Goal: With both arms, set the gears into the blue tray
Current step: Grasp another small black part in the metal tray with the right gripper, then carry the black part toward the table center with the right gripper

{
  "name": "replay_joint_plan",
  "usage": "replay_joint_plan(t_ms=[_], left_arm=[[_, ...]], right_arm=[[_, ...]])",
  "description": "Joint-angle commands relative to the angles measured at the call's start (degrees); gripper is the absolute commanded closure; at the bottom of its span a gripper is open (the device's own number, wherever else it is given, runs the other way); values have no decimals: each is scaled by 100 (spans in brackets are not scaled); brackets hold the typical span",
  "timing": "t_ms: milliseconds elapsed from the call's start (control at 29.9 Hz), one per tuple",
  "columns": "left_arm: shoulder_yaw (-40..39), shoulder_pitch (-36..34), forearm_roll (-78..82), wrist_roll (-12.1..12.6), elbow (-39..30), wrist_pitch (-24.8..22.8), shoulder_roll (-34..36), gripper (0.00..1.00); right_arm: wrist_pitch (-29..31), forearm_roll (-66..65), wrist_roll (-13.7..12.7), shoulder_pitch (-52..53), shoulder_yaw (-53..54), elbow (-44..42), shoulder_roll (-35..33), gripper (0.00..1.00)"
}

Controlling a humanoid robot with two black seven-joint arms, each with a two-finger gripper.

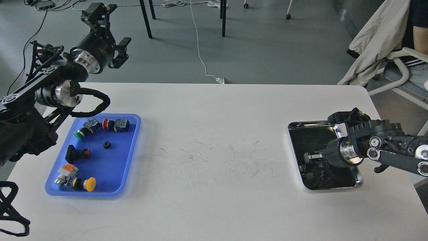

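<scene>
The blue tray (112,170) lies at the table's left. One small black gear (106,145) rests near its middle, among several coloured push-button switches. My left gripper (115,28) is raised high beyond the table's far left edge, well above and behind the tray, open with nothing between its fingers. My right gripper (310,160) reaches leftward, low inside the steel tray (312,124) at the right. Its dark fingers merge with the tray's dark, reflective bottom, so I cannot tell how they stand. No gear can be made out in that tray.
A green-capped switch (79,135), a red-capped one (105,124) and a yellow-capped one (89,184) lie in the blue tray. A wide stretch of scuffed white table separates the trays. A chair with a jacket (378,40) stands at the far right.
</scene>
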Motion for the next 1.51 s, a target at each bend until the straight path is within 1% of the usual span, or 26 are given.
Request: replay_joint_plan(t_ms=[0,100,201,402,569,603,669,736,837,937,1138,1238,1339,1372,1473], left_arm=[[0,-7,0,0,-4,0,0,2],[0,-7,0,0,-4,0,0,2],[0,-16,43,0,-4,0,-9,2],[0,-24,105,0,-4,0,-9,2],[0,-33,105,0,5,0,-18,2],[0,-33,105,0,-4,0,-18,2],[0,-42,105,0,-4,0,-18,2],[0,-51,105,0,5,0,-18,2],[9,-51,105,0,-4,0,-18,2],[0,-51,105,0,-4,8,-18,2],[9,-51,105,0,5,8,-1,2],[9,-51,105,0,-4,8,0,2],[9,-51,105,8,5,0,0,2],[9,-51,105,8,-4,0,0,2],[0,-51,105,8,5,0,8,2]], right_arm=[[22,0,34,8,-2,-5,0,95],[22,0,51,17,-2,3,-18,97],[31,35,78,165,-2,47,-44,98],[48,149,148,841,33,310,-334,98],[83,938,174,1501,77,653,-405,98],[57,1140,209,1589,77,767,-370,98],[13,1527,367,1678,86,1004,-308,98],[-109,1896,578,1687,103,1172,-81,98],[-539,2056,798,1643,95,1129,376,98],[-812,2039,834,1520,16,875,1034,98],[-1173,2047,860,1028,95,-180,2423,98],[-1462,2047,1035,826,130,-628,3153,98],[-1709,2047,1062,668,200,-1094,3777,98],[-1770,2047,1062,580,200,-1217,3885,98],[-1973,2047,1062,439,200,-1490,3885,97]])
